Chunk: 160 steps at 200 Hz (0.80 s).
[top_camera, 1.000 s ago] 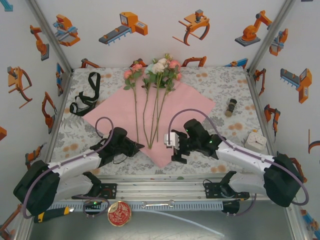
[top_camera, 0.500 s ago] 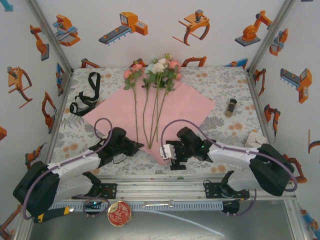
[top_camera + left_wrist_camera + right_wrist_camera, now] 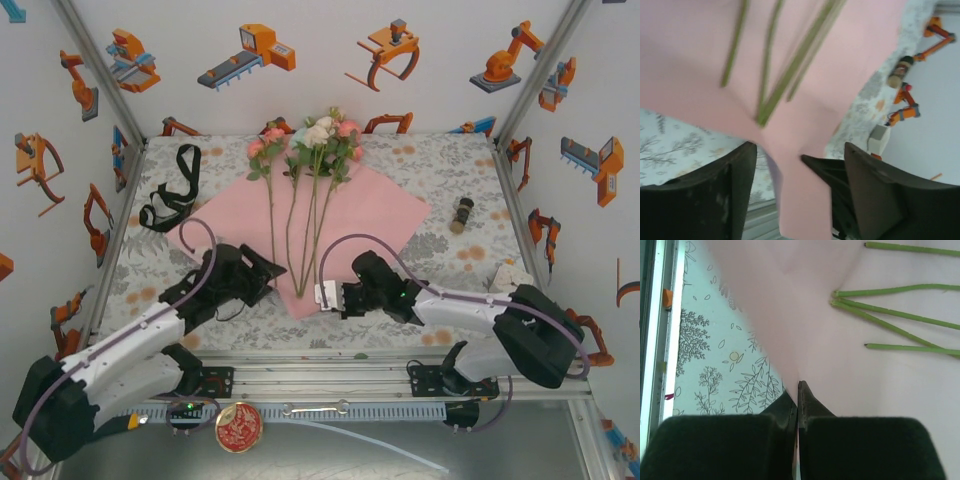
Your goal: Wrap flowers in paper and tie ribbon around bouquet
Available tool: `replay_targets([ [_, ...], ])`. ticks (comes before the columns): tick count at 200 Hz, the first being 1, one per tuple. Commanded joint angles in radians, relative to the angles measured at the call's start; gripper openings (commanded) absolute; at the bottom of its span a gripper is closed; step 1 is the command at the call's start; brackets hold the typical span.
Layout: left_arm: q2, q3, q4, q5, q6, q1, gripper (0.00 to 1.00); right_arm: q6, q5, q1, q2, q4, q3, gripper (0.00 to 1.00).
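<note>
The paper (image 3: 375, 210) lies pink side up as a diamond on the flowered tablecloth. The flowers (image 3: 312, 138) rest on it, heads at the far edge, and their thin stems (image 3: 890, 290) run toward me. My right gripper (image 3: 322, 300) is at the paper's near corner, shut on the edge of the paper (image 3: 865, 390), which rises from its fingertips (image 3: 805, 392). My left gripper (image 3: 799, 150) is open just left of the stem ends, and a raised strip of the paper (image 3: 800, 200) passes between its fingers (image 3: 735, 185) without being pinched. The black ribbon (image 3: 170, 195) lies coiled at the far left.
A small brown bottle (image 3: 464, 212) and a white block (image 3: 510, 275) sit on the right side of the cloth. A red round tin (image 3: 238, 425) lies in front of the rail. Printed walls close in the left, right and back.
My right gripper has closed on the paper's near corner. My left gripper has risen and opened, and a raised strip of the paper now passes between its fingers.
</note>
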Motion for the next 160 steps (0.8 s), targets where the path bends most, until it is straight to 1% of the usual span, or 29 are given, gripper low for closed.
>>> replay_targets([
  [1, -0.072, 0.187, -0.281, -0.08, 0.594, 0.001, 0.75, 0.061, -0.069, -0.021, -0.018, -0.025, 0.028, 0.0],
  [7, -0.089, 0.214, -0.312, -0.066, 0.698, 0.002, 0.76, 0.071, -0.079, -0.027, -0.015, -0.022, 0.034, 0.0],
  [13, -0.113, 0.232, -0.325, -0.016, 0.797, 0.002, 0.77, 0.079, -0.09, -0.035, -0.01, -0.023, 0.041, 0.0],
  [21, -0.147, 0.242, -0.332, 0.124, 0.95, 0.001, 0.82, 0.092, -0.105, -0.047, -0.006, -0.023, 0.053, 0.0],
  [29, -0.178, 0.244, -0.337, 0.255, 1.08, -0.004, 0.83, 0.116, -0.127, -0.063, -0.001, -0.007, 0.057, 0.0],
  [36, -0.2, 0.24, -0.347, 0.318, 1.162, -0.009, 0.86, 0.139, -0.15, -0.079, 0.0, 0.019, 0.056, 0.0],
  [48, -0.22, 0.228, -0.385, 0.362, 1.273, -0.031, 0.92, 0.176, -0.182, -0.11, 0.002, 0.065, 0.049, 0.0],
  [62, -0.22, 0.207, -0.432, 0.356, 1.367, -0.069, 1.0, 0.193, -0.204, -0.146, 0.003, 0.079, 0.051, 0.0],
  [67, -0.215, 0.196, -0.44, 0.338, 1.396, -0.085, 0.97, 0.193, -0.207, -0.154, 0.002, 0.073, 0.053, 0.0],
  [72, -0.207, 0.186, -0.445, 0.315, 1.425, -0.103, 0.97, 0.192, -0.211, -0.162, -0.001, 0.066, 0.056, 0.0],
  [78, -0.19, 0.176, -0.442, 0.273, 1.454, -0.124, 0.97, 0.191, -0.215, -0.168, -0.004, 0.058, 0.061, 0.0],
  [88, -0.155, 0.161, -0.403, 0.174, 1.487, -0.156, 0.97, 0.186, -0.222, -0.169, -0.006, 0.042, 0.067, 0.0],
  [96, -0.122, 0.149, -0.354, 0.138, 1.51, -0.17, 0.97, 0.185, -0.232, -0.169, -0.008, 0.038, 0.067, 0.0],
  [104, -0.087, 0.149, -0.316, 0.158, 1.523, -0.179, 0.97, 0.185, -0.236, -0.17, -0.008, 0.036, 0.067, 0.0],
  [125, 0.019, 0.155, -0.214, 0.297, 1.501, -0.189, 0.97, 0.19, -0.232, -0.171, -0.012, 0.026, 0.069, 0.0],
  [130, 0.047, 0.156, -0.193, 0.312, 1.49, -0.198, 0.97, 0.191, -0.231, -0.171, -0.014, 0.026, 0.071, 0.0],
  [152, 0.124, 0.099, -0.055, 0.265, 1.459, -0.222, 0.97, 0.201, -0.236, -0.171, -0.019, 0.034, 0.078, 0.0],
  [160, 0.136, 0.071, 0.001, 0.223, 1.445, -0.223, 0.97, 0.201, -0.238, -0.171, -0.021, 0.035, 0.083, 0.0],
])
